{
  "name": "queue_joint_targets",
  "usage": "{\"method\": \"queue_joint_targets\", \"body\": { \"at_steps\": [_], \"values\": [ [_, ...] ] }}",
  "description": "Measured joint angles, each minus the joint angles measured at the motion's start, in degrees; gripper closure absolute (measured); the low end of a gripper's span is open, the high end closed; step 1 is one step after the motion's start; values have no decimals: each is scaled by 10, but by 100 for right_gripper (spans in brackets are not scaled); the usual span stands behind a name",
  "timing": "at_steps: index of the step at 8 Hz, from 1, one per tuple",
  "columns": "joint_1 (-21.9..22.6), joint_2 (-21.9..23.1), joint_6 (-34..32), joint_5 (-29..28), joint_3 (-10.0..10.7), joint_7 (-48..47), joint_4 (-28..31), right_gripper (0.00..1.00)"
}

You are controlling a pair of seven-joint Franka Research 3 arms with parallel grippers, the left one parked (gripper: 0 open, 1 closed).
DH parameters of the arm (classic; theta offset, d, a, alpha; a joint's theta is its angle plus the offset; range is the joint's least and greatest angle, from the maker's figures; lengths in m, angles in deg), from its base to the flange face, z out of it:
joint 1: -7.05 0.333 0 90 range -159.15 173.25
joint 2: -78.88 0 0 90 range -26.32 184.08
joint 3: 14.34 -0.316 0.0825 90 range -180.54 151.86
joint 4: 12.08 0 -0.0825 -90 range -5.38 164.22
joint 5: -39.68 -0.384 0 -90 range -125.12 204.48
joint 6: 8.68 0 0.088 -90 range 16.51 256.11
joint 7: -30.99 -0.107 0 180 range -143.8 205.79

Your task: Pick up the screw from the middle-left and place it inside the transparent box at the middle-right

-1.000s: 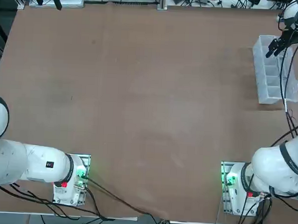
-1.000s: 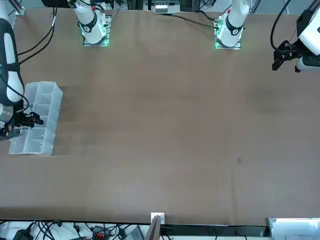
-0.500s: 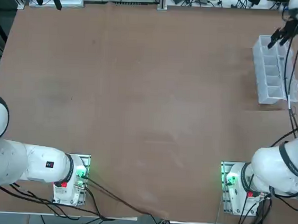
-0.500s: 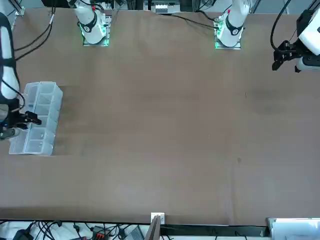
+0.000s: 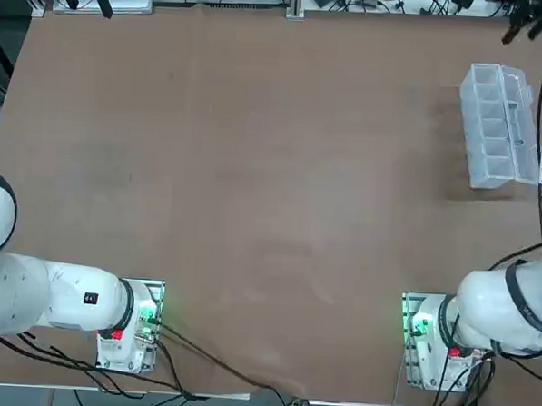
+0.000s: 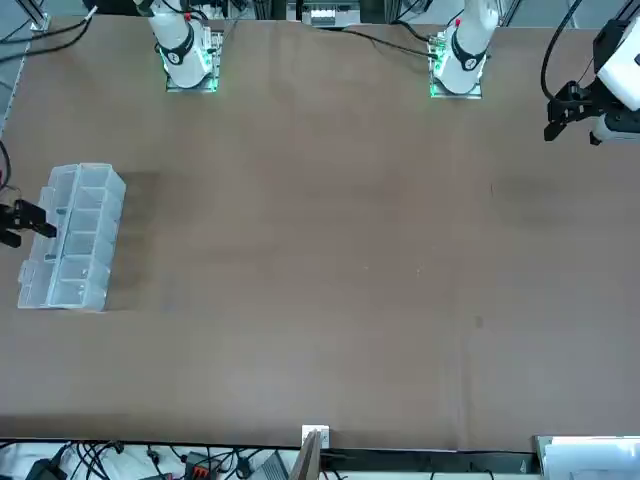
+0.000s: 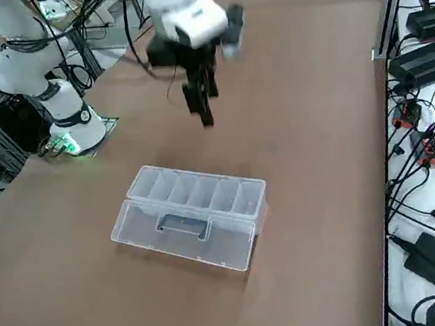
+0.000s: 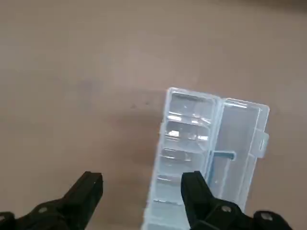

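The transparent box [image 5: 489, 133] lies at the table's right side with its lid folded open beside the compartments; it also shows as a clear box [image 6: 68, 240] [image 7: 193, 193] [image 8: 184, 143]. My right gripper [image 8: 142, 180] hangs well above the table, open, with nothing between its black fingers [image 8: 90, 188]. It is up over the far end of the box [image 5: 524, 25] [image 6: 25, 222] [image 7: 204, 114], apart from it. I cannot make out the screw in any view, neither on the table nor in the compartments.
Both arm bases [image 5: 423, 343] with green lights stand at the near table edge. Cables and black power bricks [image 7: 423, 58] line the far side beyond the box. The brown table [image 5: 272, 185] carries a few faint dark marks.
My right gripper lifted from just over the box's far compartments and drew away toward the far edge, its fingers spreading wider. The box stayed where it was.
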Motion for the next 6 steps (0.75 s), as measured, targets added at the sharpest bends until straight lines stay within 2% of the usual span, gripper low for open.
{"method": "queue_joint_targets", "body": {
  "at_steps": [3,6],
  "values": [
    [51,63,-69,0,-2,-115,-1,0],
    [85,107,-113,0,-2,-156,0,0]
  ]
}}
